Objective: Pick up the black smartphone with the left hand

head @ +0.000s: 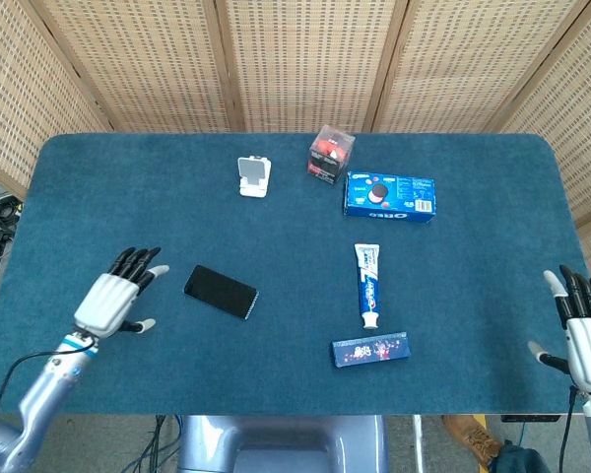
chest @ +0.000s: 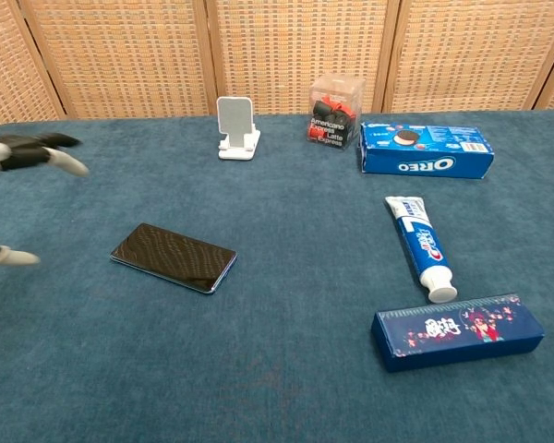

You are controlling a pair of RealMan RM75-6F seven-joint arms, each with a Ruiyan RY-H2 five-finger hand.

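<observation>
The black smartphone point(head: 221, 292) point(chest: 173, 257) lies flat on the blue table cloth, left of centre, angled. My left hand point(head: 116, 296) hovers just left of the phone with fingers spread, holding nothing; in the chest view only its fingertips point(chest: 28, 155) show at the left edge. My right hand point(head: 587, 337) stays open at the table's right front corner, far from the phone.
A white phone stand point(head: 254, 177), a clear box of red and black items point(head: 330, 155) and an Oreo box point(head: 390, 195) sit at the back. A toothpaste tube point(head: 368, 284) and a dark blue box point(head: 372, 349) lie right of centre.
</observation>
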